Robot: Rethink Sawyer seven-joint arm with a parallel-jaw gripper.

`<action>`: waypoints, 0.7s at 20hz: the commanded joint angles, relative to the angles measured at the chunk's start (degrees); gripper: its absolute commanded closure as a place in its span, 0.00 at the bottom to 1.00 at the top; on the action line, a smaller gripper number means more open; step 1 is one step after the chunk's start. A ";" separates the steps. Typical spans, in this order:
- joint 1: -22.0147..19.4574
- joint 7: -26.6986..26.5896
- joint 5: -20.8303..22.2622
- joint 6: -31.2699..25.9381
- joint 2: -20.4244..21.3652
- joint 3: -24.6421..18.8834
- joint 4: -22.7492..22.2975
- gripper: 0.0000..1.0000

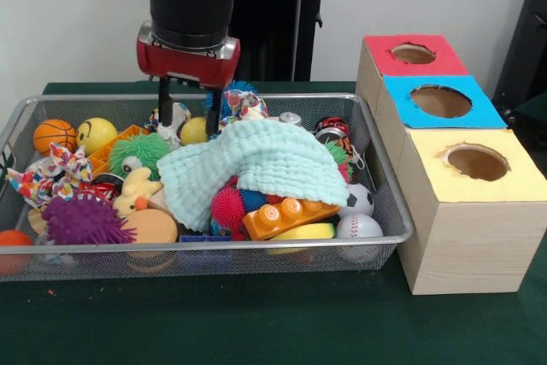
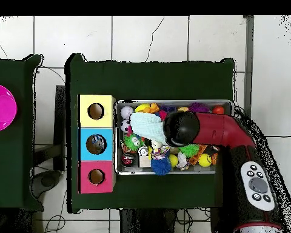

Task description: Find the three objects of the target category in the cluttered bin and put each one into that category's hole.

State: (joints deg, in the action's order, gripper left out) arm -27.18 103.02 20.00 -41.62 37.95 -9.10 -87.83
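The wire mesh bin (image 1: 214,246) holds many toys and a pale green cloth (image 1: 256,164) over its middle. My gripper (image 1: 188,126) hangs over the bin's middle, above the cloth's left end, its two black fingers (image 1: 164,104) apart and held above the toys. In the overhead view the arm's wrist (image 2: 181,128) hides it above the bin (image 2: 172,172). No bottle with a blue-and-white label shows; a small pale cap (image 1: 291,117) pokes out behind the cloth, and I cannot tell what it is. The blue-topped box's hole (image 1: 440,101) is right of the bin; it also shows in the overhead view (image 2: 96,144).
The red-topped box (image 1: 413,54) and the yellow-topped box (image 1: 476,162) flank the blue one. The toys include a purple spiky ball (image 1: 83,220), an orange brick (image 1: 286,215), a baseball (image 1: 359,228) and a yellow ball (image 1: 96,134). A pink bowl (image 2: 1,107) sits on a side table.
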 commanded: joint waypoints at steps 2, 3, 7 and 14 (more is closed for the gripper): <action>-9.00 -13.75 3.11 13.17 2.51 -10.98 -10.15 0.00; -9.19 -13.00 3.71 13.25 2.29 -11.14 -10.07 0.00; -9.44 -10.92 4.57 11.29 1.80 -12.77 -8.49 0.00; -3.58 -5.39 3.38 4.51 -3.09 -11.24 0.97 0.00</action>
State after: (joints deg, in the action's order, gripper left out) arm -33.16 103.02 21.99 -30.98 38.30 -14.76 -88.68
